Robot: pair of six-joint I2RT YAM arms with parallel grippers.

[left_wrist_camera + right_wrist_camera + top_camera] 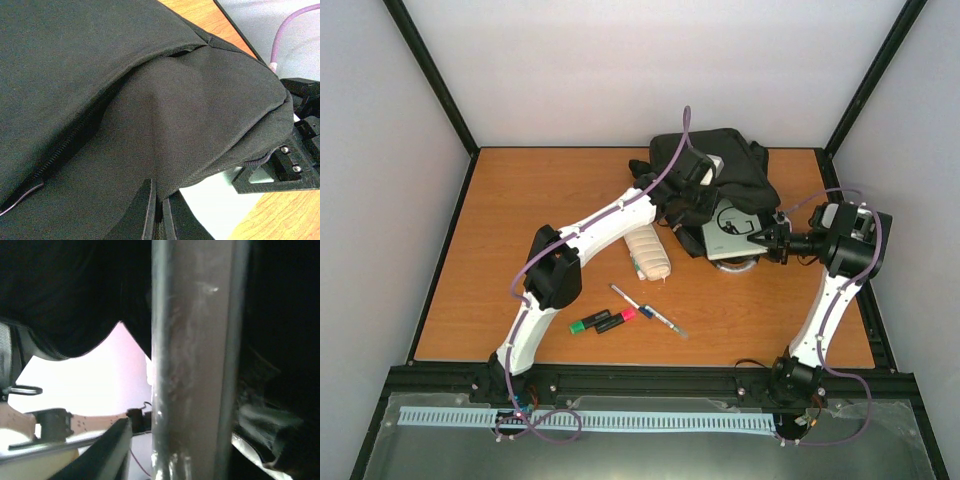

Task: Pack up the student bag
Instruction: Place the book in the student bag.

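Left fingers (142, 220) pinch a fold of the student bag (175, 100).

The orange wooden table (520, 200) has a few loose bits on it. Around its middle lies a cream ribbed pencil case (648, 253), set slantwise. Closer to the near edge, two markers lie side by side, a green marker (588, 323) and a pink marker (617, 319). Just beside them on the right is a slim white pen (665, 323) with a blue band, angled toward the near-right corner; it may be two pens in one line. Toward the right edge sits a grey book (730, 238), partly covered. Past the near edge lies a white slotted strip (620, 420).
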